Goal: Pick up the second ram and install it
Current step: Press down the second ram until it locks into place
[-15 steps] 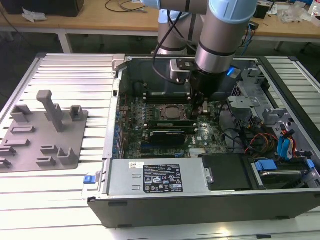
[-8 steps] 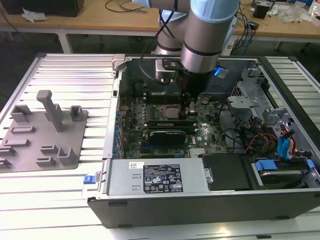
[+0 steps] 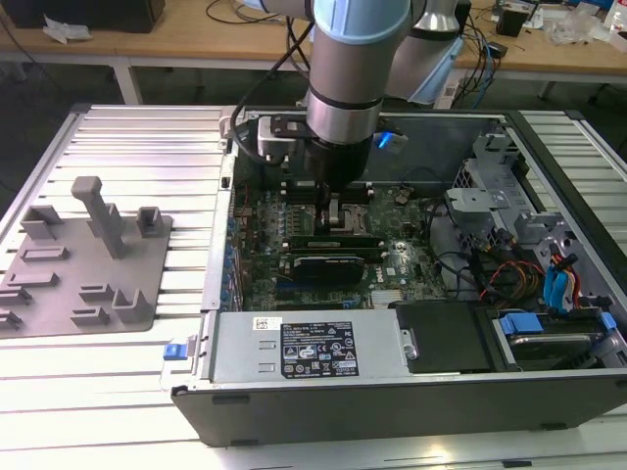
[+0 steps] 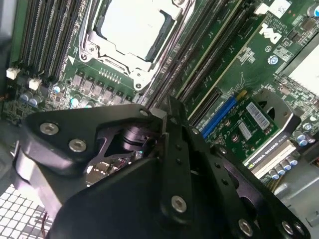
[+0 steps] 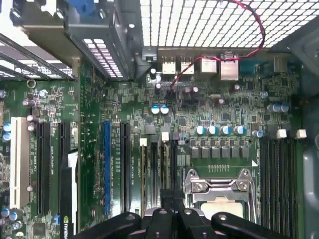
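here the arm [image 3: 345, 69] reaches straight down into the open computer case [image 3: 392, 392], which lies on its side on a ribbed metal counter [image 3: 127, 147]. the hand [image 3: 333, 208] sits low over the motherboard [image 3: 392, 264], just beside the cpu socket [image 3: 345, 211] and above the memory slots. its fingers are closed; the black body of the hand [image 4: 149, 189] shows in the second wrist view, and the first wrist view catches its dark knuckles [image 5: 169, 221].

the second ram cannot be made out with any certainty; a thin upright edge runs under the hand in the first wrist view among the memory slots [image 5: 159, 169], but whether it is the stick or a slot wall is unclear.

in the second wrist view the cpu socket [image 4: 132, 30] with its metal frame lies beyond the hand, with long black slots on both sides, and a green expansion card [image 4: 259, 134] near a blue slot [image 4: 219, 114].

on the exterior view's left a grey fixture tray [image 3: 83, 264] rests on the counter, well apart from the case. a power supply [image 3: 309, 345] with a label runs along the case's near wall.
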### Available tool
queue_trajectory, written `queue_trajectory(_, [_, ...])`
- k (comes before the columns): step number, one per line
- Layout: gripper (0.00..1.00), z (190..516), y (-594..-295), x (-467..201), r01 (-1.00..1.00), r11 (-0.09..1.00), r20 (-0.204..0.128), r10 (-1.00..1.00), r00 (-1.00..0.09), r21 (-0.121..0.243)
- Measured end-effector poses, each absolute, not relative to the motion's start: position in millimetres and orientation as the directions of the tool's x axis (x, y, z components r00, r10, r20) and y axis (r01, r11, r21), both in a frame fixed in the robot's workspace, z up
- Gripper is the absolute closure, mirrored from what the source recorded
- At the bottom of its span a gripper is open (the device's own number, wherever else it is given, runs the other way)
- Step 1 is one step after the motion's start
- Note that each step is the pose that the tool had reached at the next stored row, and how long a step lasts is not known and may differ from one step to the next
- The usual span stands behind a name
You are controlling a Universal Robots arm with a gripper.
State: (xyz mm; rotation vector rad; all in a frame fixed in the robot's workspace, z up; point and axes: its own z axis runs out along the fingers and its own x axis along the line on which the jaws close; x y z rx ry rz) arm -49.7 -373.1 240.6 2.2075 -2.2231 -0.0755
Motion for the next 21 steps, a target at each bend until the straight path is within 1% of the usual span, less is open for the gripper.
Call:
queue_trajectory(8, [0.92, 230.4, -373.2, -50.4, -0.999, 0.007, -0.028, -1.0, -0.008, 0.04])
queue_trajectory(17, [0.92, 227.9, -373.1, -50.3, -0.999, 0.007, -0.028, -1.0, -0.008, 0.04])
queue_trajectory(19, [0.92, 235.5, -372.9, -50.1, -0.999, 0.007, -0.029, -1.0, -0.008, 0.039])
queue_trajectory(21, [0.92, 252.2, -373.1, -50.3, -0.999, 0.007, -0.029, -1.0, -0.008, 0.039])
